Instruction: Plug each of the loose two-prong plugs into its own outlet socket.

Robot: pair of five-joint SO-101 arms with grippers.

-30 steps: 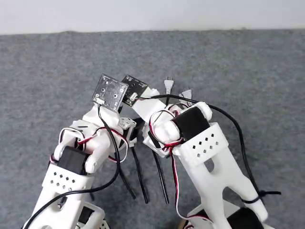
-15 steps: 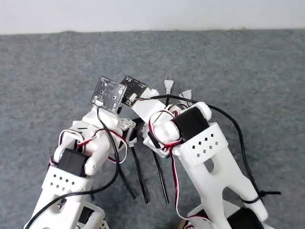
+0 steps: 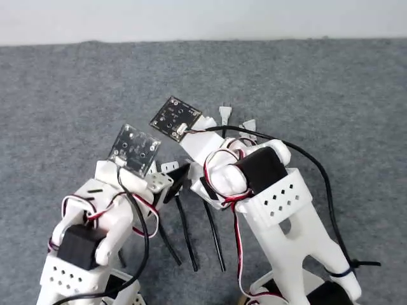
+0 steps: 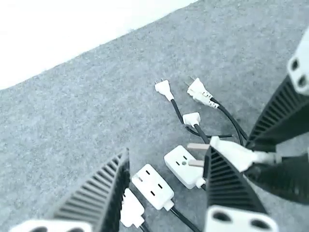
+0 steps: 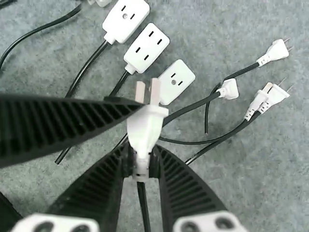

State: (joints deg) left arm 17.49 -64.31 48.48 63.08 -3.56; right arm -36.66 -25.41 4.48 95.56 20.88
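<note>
Grey mat carried everything. Right arm and left arm both leaned in over the end socket, wrists close together. Left gripper was spread wide, holding nothing, and hung above the end socket. One of its fingers lay just beside the held plug, possibly touching it. Right gripper was pinched on the held plug at the cord end, just short of the end socket on the side away from the loose plugs. The middle socket sat next to the end socket and the last socket beyond that. All three were in a row, cords trailing, slots unoccupied. The nearest loose plug lay near the end socket on its open side. The far loose plugs lay further out the same way, well apart from it. Prongs of the held plug pointed at the end socket, apart from its face and not yet in the slots. My read: first insertion was in hand, none seated yet, four plugs left on the mat. The next move needs the prongs squared to the two slots and then a straight push. The socket body looks free to slide, so the left gripper should probably clamp it first and get its finger clear of the plug.
</note>
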